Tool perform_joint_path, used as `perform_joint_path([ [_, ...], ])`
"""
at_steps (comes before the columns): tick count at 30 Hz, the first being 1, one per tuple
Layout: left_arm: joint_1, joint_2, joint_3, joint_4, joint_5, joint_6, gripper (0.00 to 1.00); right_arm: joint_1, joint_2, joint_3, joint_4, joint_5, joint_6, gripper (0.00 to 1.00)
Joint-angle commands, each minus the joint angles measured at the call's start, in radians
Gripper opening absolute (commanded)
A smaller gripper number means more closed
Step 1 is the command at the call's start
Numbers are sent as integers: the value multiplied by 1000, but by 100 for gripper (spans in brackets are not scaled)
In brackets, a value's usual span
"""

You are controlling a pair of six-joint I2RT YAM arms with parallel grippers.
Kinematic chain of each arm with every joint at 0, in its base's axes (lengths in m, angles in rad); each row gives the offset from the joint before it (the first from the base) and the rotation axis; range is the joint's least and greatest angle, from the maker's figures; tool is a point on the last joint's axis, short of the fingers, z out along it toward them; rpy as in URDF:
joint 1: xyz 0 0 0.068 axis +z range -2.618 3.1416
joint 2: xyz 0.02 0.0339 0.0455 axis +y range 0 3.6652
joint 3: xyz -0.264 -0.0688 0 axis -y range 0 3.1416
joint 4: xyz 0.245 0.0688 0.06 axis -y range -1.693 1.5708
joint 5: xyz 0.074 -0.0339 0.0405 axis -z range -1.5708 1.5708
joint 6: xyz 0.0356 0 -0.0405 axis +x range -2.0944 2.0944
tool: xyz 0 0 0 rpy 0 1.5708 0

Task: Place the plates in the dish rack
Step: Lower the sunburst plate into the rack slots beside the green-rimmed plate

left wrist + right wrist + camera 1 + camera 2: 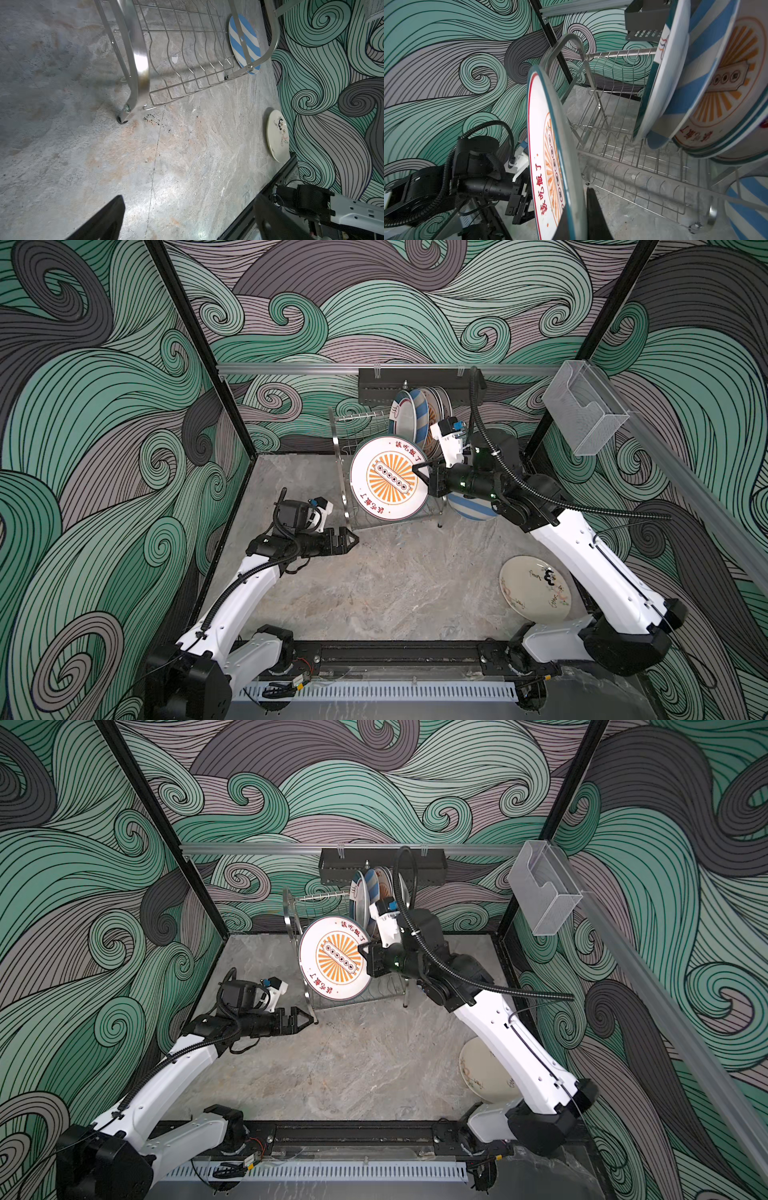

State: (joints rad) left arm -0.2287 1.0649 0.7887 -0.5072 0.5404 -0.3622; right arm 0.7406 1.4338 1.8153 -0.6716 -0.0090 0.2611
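My right gripper (419,472) (577,220) is shut on the rim of a white plate (388,477) (334,957) (548,166) printed with an orange sunburst and red characters. It holds this plate on edge over the lower tier of the steel dish rack (345,472) (141,62) (623,166). Several plates (409,416) (675,72) stand in the upper tier. A blue-striped plate (471,510) (244,41) lies on the table by the rack's right end. A cream plate (534,589) (277,135) lies front right. My left gripper (353,538) (189,199) is open and empty near the rack's front left foot.
A black perforated tray (419,383) hangs on the back rail above the rack. A grey-white mesh basket (586,406) is fixed to the right rail. The black base rail (395,655) runs along the table's front edge.
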Motion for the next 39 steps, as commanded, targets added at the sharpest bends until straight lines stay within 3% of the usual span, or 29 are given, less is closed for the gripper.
perform_joint_path([
  [1, 7, 19, 11, 73, 47, -55, 99, 39, 38, 101, 5, 323, -62, 0],
  [4, 2, 32, 17, 88, 46, -75, 99, 68, 84, 165, 42, 475, -92, 0],
  [16, 2, 26, 50, -63, 60, 83, 99, 162, 370, 514, 78, 826, -256, 0],
  [22, 2, 26, 34, -44, 80, 75, 99, 170, 428, 548, 95, 878, -263, 0],
  [31, 2, 29, 38, -45, 97, 75, 99, 171, 490, 532, 244, 1000, -367, 0],
  [39, 2, 26, 38, -56, 101, 80, 99, 169, 570, 598, 231, 1067, -365, 0],
])
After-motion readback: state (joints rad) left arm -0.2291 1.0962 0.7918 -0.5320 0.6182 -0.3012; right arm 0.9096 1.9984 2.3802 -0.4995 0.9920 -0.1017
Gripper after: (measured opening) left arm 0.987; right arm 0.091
